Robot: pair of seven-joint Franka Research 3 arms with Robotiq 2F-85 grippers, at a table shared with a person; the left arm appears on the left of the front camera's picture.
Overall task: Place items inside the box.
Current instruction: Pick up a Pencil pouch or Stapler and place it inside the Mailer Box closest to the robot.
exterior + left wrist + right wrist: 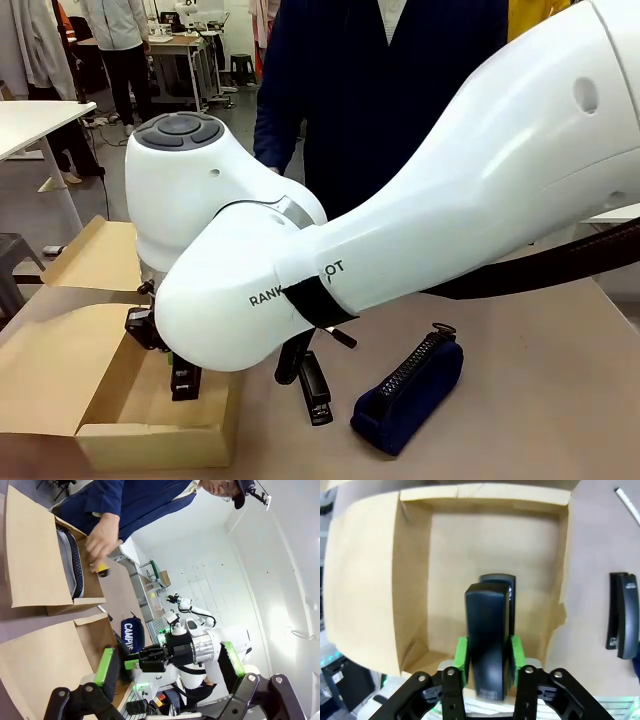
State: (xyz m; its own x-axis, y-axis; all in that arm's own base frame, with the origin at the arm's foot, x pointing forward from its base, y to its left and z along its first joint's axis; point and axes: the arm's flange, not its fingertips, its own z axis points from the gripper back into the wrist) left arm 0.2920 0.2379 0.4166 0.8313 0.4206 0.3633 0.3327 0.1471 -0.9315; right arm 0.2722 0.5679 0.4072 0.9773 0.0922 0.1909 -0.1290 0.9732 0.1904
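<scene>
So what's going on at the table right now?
The right gripper has a black stapler between its pads, low over the open cardboard box, and looks ready to leave it inside. A second stapler and the navy CAMPUS pouch lie on the table beside the box, not yet packed. The left gripper is open and empty. The person's hand is on a small yellow item.
</scene>
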